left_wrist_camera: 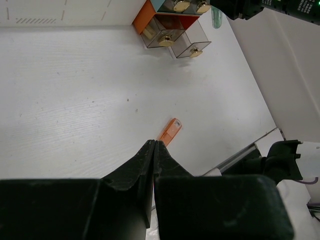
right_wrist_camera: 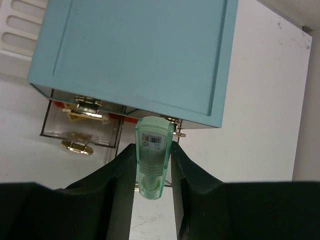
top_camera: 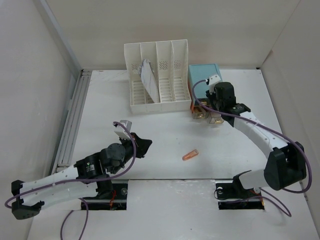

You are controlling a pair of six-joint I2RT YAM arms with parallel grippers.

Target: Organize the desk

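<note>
The white desk [top_camera: 155, 125] carries an orange marker [top_camera: 190, 155], also in the left wrist view [left_wrist_camera: 170, 130]. My left gripper [top_camera: 146, 145] is shut and empty, its tips [left_wrist_camera: 154, 143] high above the desk and well away from the marker. My right gripper [top_camera: 214, 106] is shut on a pale green translucent marker [right_wrist_camera: 154, 160] with a barcode label and holds it above the front of the light-blue drawer box [right_wrist_camera: 135, 55]. Two clear drawers with gold knobs [right_wrist_camera: 80, 127] stand pulled out under the box. The green marker's tip also shows in the left wrist view [left_wrist_camera: 216, 17].
A white slotted file rack [top_camera: 167, 75] with a sheet of paper [top_camera: 149, 77] stands at the back, next to the drawer box [top_camera: 204, 76]. A grey metal rail [top_camera: 70, 125] runs along the left edge. White walls enclose the desk.
</note>
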